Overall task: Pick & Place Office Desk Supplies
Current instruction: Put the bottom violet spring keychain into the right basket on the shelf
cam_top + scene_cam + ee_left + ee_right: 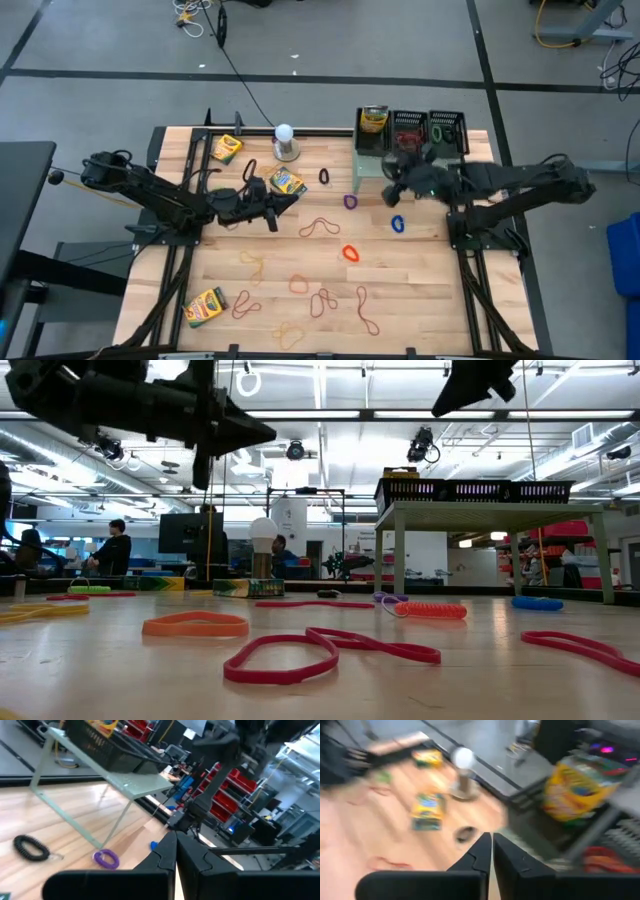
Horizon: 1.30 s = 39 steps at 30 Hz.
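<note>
Three black mesh baskets point(414, 131) are sitting in a row on a pale green riser point(372, 165) at the far right of the bench point(420, 290). The leftmost basket is holding a yellow crayon box point(373, 119); the middle one is showing something red, the right one a green loop, too small to identify. The writing on the crayon boxes is not readable.

Three more crayon boxes are lying on the bench: one point(227, 148) near the far left edge, one point(287, 182) beside a white ball on a metal base point(285, 141), one point(206, 306) at the near left. Rubber bands point(318, 227) in red, orange, tan, purple, blue and black are lying scattered across the bench.

The right end effector point(491, 851) is hanging just beside the riser, fingers nearly together, gripping nothing. The left end effector point(176, 851) is hovering near the middle crayon box, fingers closed and empty.
</note>
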{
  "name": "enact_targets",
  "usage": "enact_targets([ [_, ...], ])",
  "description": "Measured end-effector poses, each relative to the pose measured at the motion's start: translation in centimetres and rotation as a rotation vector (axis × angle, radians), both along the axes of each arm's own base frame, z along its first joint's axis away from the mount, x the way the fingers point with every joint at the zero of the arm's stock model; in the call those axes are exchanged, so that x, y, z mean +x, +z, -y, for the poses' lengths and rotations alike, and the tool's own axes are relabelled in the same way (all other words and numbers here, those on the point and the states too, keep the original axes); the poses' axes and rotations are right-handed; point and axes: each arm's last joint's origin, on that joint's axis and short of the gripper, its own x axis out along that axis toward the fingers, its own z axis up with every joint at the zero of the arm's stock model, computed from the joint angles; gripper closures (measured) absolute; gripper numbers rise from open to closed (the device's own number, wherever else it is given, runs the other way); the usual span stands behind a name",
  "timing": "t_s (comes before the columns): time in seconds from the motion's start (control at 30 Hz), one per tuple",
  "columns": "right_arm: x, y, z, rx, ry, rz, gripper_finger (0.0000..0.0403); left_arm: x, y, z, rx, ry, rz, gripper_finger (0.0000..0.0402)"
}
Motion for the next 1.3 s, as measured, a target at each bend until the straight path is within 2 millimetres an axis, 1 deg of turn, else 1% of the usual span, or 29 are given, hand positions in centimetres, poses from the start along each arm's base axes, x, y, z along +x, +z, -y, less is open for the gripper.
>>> enact_targets([
  [0.13, 0.1, -1.9, -1.7, 0.031, 0.073, 0.140, 0.0374, 0.9, 1.4, -0.2, 0.091, -0.100, 0.014, 0.0375],
  [0.23, 0.5, -3.2, -2.5, 0.046, 0.123, 0.210, 0.0373, 1.6, 3.1, -0.1, 0.181, -0.162, 0.048, 0.0373],
  [0.3, 0.7, -4.2, -2.8, 0.114, 0.190, 0.239, 0.0373, 2.1, 4.4, 0.0, 0.209, -0.169, 0.081, 0.0378],
  [0.4, 0.8, -5.7, -2.8, 0.237, 0.282, 0.215, 0.0373, 2.9, 5.9, -0.1, 0.215, -0.193, 0.072, 0.0386],
  [0.5, 0.7, -6.0, -3.2, 0.274, 0.313, 0.202, 0.0381, 3.7, 7.0, 0.3, 0.245, -0.245, -0.018, 0.0389],
  [0.6, 0.2, -5.7, -4.2, 0.212, 0.352, 0.195, 0.0396, 4.2, 7.6, 1.1, 0.289, -0.316, -0.165, 0.0396],
  [0.73, -0.8, -5.2, -5.2, 0.138, 0.342, 0.201, 0.0393, 4.3, 8.5, 2.3, 0.320, -0.382, -0.318, 0.0396],
  [0.83, -1.7, -5.0, -5.8, 0.127, 0.336, 0.204, 0.0392, 4.1, 9.0, 3.3, 0.311, -0.400, -0.381, 0.0396],
  [0.9, -2.2, -5.0, -6.2, 0.130, 0.340, 0.199, 0.0396, 3.8, 9.0, 3.9, 0.282, -0.408, -0.419, 0.0396],
  [1.0, -2.7, -5.0, -6.8, 0.130, 0.342, 0.190, 0.0399, 3.2, 8.2, 4.9, 0.244, -0.411, -0.513, 0.0394],
  [1.13, -3.2, -5.4, -7.2, 0.127, 0.339, 0.156, 0.0395, 2.8, 5.8, 6.3, 0.191, -0.427, -0.692, 0.0388],
  [1.3, -3.4, -5.7, -7.2, 0.132, 0.326, 0.132, 0.0397, 3.5, 2.9, 7.8, 0.168, -0.449, -0.829, 0.0378],
])
